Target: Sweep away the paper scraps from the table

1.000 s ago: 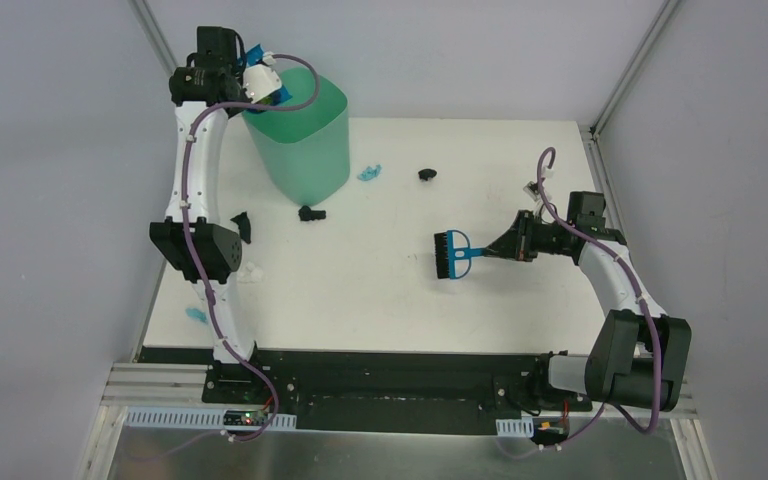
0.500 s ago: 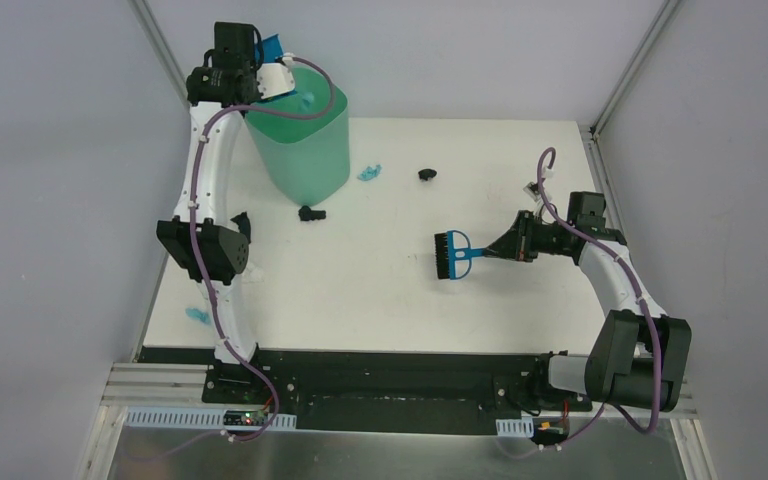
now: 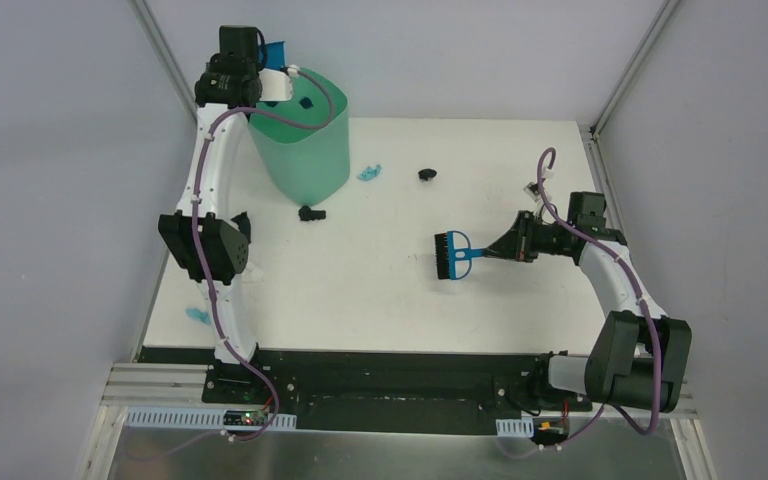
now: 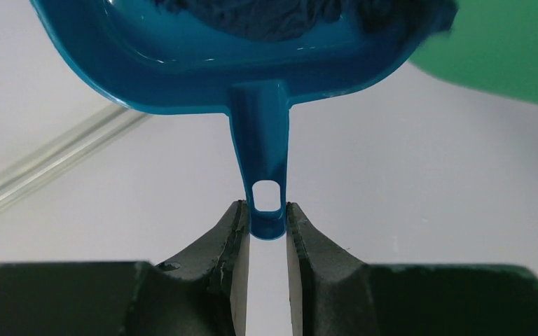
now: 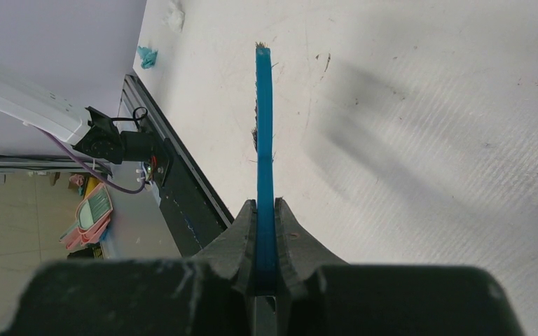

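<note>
My left gripper (image 4: pixel 267 220) is shut on the handle tip of the blue dustpan (image 4: pixel 238 66), held high by the mint-green bin (image 3: pixel 305 150). Dark blue paper scraps (image 4: pixel 273 17) lie in the pan, and one dark scrap (image 3: pixel 305 103) shows inside the bin. On the table (image 3: pixel 380 300) lie more scraps: light blue (image 3: pixel 368 172), black (image 3: pixel 426 174), black (image 3: pixel 310 213) at the bin's foot, and light blue (image 3: pixel 198 316) near the left front. My right gripper (image 5: pixel 265 210) is shut on the handle of the blue hand brush (image 3: pixel 452 254), held low over the table's middle right.
A black scrap (image 3: pixel 243 225) and a white scrap (image 3: pixel 252 272) sit beside the left arm's elbow. The bin stands at the back left corner. The black front edge (image 3: pixel 380 360) holds both arm bases. Grey walls close in the left, back and right.
The left arm has carried the dustpan up and toward the back, over the bin's rim. A dark scrap now shows inside the bin. The right arm and brush have not moved.
</note>
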{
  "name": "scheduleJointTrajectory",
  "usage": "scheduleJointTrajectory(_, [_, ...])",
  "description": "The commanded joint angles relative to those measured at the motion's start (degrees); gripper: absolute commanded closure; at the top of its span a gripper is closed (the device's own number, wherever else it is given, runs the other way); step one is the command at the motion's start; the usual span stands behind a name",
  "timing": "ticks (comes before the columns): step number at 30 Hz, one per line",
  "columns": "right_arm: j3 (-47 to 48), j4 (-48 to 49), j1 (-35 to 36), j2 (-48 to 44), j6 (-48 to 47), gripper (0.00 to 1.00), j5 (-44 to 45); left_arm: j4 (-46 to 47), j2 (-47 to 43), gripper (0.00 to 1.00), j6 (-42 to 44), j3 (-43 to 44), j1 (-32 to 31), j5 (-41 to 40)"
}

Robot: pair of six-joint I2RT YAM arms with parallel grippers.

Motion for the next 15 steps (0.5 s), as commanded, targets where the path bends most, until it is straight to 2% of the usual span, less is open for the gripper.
scheduleJointTrajectory(1, [2.4,0.6,-0.5,-2.0,-2.0,1.0,-0.3,7.8,-3.8,1.0,9.8,-0.6,-0.3,-1.1])
scheduleJointTrajectory(5, [2.5,0.2,-0.5,-2.1,-2.4,1.0,-0.3,11.6,-4.3,1.0,13.9,0.1,-0.2,-1.3])
scheduleJointTrajectory(8, [2.5,0.2,-0.6,-2.5,-2.7,1.0,-0.2,10.9,-5.0,1.0,13.3,-1.0,-0.4,-1.5])
scheduleJointTrajectory(12, [2.5,0.1,-0.6,-2.7,-2.7,1.0,-0.1,13.1,-7.7,1.0,13.0,-7.1,-0.7,-1.5])
scheduleJointTrajectory(15, [2.4,-0.1,-0.6,-2.7,-2.9,1.0,-0.3,12.7,-8.2,1.0,11.5,-6.7,-0.6,-1.5])
